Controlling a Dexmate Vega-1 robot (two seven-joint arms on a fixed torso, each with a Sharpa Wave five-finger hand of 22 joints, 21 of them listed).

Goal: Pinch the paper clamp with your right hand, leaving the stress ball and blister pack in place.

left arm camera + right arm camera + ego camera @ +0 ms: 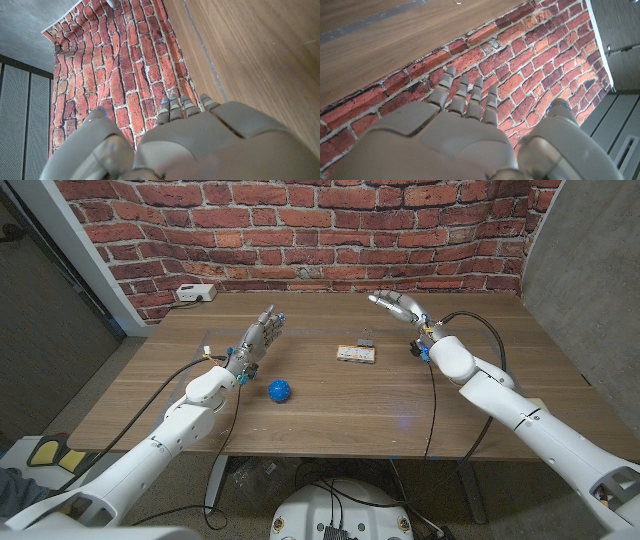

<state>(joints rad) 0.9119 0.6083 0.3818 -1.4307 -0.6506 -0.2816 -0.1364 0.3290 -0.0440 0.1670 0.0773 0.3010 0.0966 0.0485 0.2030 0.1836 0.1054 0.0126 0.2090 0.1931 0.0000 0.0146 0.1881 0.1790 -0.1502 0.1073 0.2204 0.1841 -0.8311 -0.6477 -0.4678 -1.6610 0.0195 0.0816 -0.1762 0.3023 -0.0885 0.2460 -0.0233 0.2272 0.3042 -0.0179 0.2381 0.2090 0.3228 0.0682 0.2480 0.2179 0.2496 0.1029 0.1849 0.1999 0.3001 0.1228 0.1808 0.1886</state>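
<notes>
A small dark paper clamp (365, 341) sits on the wooden table (330, 395) just behind a flat blister pack (356, 353) near the middle. A blue stress ball (279, 390) lies nearer the front, left of centre. My right hand (397, 307) is raised above the table to the right of the clamp, fingers extended and apart, holding nothing. My left hand (260, 338) is lifted left of the ball, fingers straight and empty. The right wrist view shows my right hand (455, 135) with fingers spread toward the brick wall; the left wrist view shows my left hand (185, 140) the same way.
A white power strip (195, 293) lies at the table's back left corner. A red brick wall (300, 230) runs behind the table. Black cables trail along both arms.
</notes>
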